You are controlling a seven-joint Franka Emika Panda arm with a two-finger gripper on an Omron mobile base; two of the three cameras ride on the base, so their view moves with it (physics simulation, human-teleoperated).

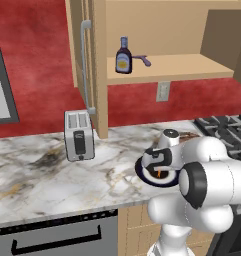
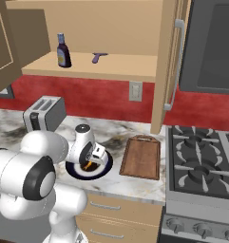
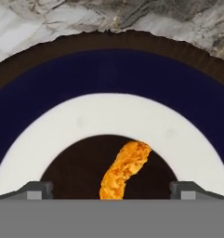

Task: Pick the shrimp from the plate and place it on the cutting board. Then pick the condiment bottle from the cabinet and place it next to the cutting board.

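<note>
The plate (image 3: 108, 74), with navy rim, white ring and dark centre, lies on the marble counter near its front edge (image 1: 142, 175) (image 2: 102, 170). The orange shrimp (image 3: 125, 168) (image 2: 87, 165) rests in the plate's centre. My gripper (image 3: 114, 190) (image 1: 159, 171) (image 2: 90, 160) hangs low over it, open, one fingertip on each side of the shrimp and not touching it. The reddish-brown cutting board (image 2: 140, 156) lies just right of the plate. The condiment bottle (image 1: 123, 56) (image 2: 63, 51) stands on the shelf of the open cabinet (image 1: 167, 69) (image 2: 116, 69).
A purple utensil (image 1: 142, 60) (image 2: 99, 57) lies on the shelf beside the bottle. A toaster (image 1: 78, 135) (image 2: 43, 114) stands on the counter to the left. The stove (image 2: 201, 161) (image 1: 224, 127) borders the board on the right. The cabinet's door handle (image 1: 84, 65) (image 2: 175, 66) hangs above the counter.
</note>
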